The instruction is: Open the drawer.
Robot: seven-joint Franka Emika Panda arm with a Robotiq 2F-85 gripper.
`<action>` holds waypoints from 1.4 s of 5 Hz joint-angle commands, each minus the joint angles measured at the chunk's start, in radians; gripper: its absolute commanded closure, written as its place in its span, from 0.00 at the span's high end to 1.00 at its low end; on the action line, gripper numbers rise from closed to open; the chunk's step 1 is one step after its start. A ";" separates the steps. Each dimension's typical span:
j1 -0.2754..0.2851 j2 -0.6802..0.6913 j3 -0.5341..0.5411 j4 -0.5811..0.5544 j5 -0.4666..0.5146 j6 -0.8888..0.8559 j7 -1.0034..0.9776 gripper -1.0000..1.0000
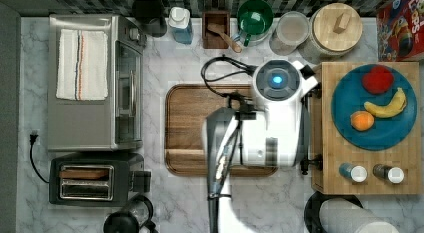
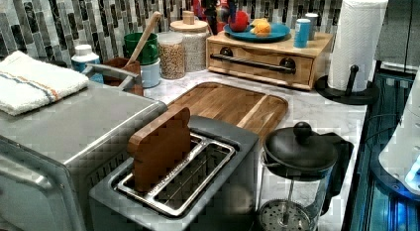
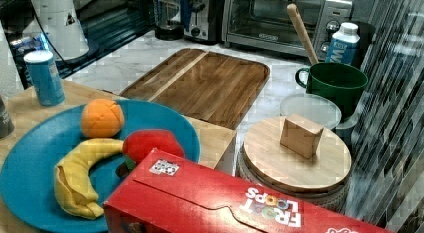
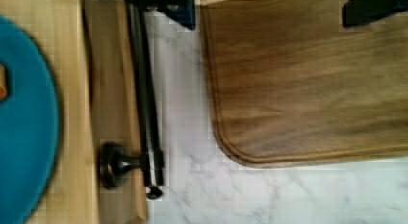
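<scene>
While my gripper (image 4: 264, 6) hangs with its fingers spread well apart, one finger (image 4: 166, 5) sits right at the black bar handle (image 4: 144, 89) and the other (image 4: 370, 7) is over the dark wooden tray (image 4: 312, 80). The bar is not yet between them.

The drawer (image 2: 262, 67) looks closed. It sits in the light wooden box (image 1: 370, 163) at the top view's right, under the blue plate (image 4: 24, 113), with its front facing the tray.

I judge the step in hand to be the approach, over and down to the handle. To do it well I should shift towards the box until the bar lies midway between my fingers, clear of the round mounting post (image 4: 113, 164), then close squarely across it. After that I should pull straight out over the marble counter (image 4: 288, 195), towards the top view's left. A level pull will keep the box and its fruit from dragging along.
</scene>
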 commanded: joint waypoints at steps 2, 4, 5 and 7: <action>-0.094 0.035 -0.030 -0.022 -0.058 0.177 -0.158 1.00; -0.089 0.120 -0.044 -0.039 -0.059 0.256 -0.120 1.00; -0.087 0.134 -0.037 -0.071 -0.057 0.286 -0.067 1.00; -0.102 0.187 -0.042 -0.100 -0.074 0.374 -0.022 1.00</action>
